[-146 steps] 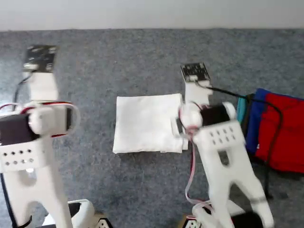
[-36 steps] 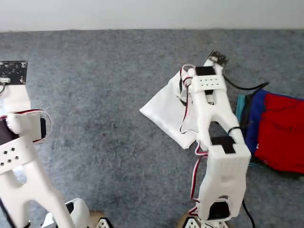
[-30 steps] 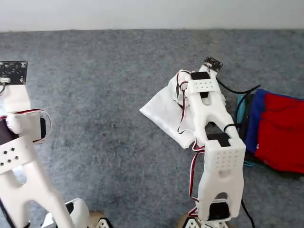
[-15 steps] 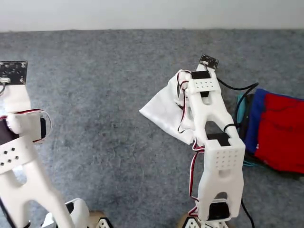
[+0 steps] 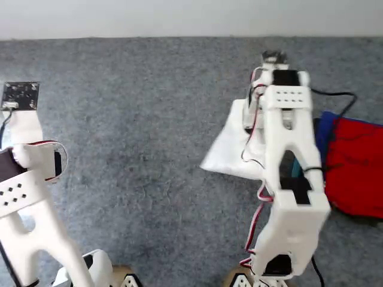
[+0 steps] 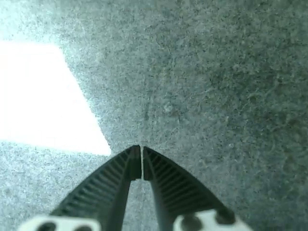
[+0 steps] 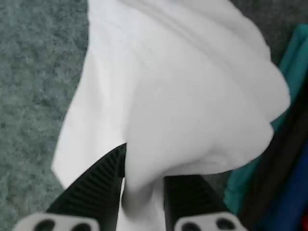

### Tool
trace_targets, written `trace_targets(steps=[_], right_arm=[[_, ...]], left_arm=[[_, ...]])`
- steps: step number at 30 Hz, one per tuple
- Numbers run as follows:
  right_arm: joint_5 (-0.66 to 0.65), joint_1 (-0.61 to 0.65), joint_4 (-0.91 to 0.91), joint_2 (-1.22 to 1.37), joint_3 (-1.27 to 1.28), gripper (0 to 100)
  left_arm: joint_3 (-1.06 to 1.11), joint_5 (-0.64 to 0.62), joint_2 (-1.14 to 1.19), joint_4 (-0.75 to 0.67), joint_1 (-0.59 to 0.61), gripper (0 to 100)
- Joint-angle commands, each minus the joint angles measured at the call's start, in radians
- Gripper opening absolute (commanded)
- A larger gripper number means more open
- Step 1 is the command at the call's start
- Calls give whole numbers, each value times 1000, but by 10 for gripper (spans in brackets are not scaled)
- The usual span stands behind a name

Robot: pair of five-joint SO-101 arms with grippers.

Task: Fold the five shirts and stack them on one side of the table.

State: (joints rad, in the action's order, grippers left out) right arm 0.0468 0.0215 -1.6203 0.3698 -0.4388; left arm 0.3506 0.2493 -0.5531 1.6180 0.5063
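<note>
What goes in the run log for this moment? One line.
right gripper shut on white shirt | left gripper shut, over carpet | stack beside shirt

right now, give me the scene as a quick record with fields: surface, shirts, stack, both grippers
surface: grey carpeted table
white shirt: bunched, one fold pinched between the right gripper's fingers, held up next to the stack
right gripper: shut on the white shirt
stack: at the table's right edge in the high view; red shirt on top, blue shirt and teal shirt underneath
left gripper: shut, holding nothing, over bare table on the side away from the stack
</note>
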Motion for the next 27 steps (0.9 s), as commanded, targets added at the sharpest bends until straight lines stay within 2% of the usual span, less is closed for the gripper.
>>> trace_targets(steps=[1,6,11,17,22,27], right_arm=[[-104,-70,-67,-213,-40,9],[-267,-189,-116,-415,-40,9],[-373,-312,-120,-522,-40,9],[-445,-495,-108,-513,-37,9],[-496,-613,-99,-394,-37,9],[-500,-707,27,-300,-37,9]], left_arm=[[13,3,-23,-23,2,15],[18,6,-23,-23,-2,15],[39,6,-21,-48,-2,15],[110,6,-23,-78,-2,15],[113,6,-23,-78,-2,15],[114,6,-23,-78,0,15]])
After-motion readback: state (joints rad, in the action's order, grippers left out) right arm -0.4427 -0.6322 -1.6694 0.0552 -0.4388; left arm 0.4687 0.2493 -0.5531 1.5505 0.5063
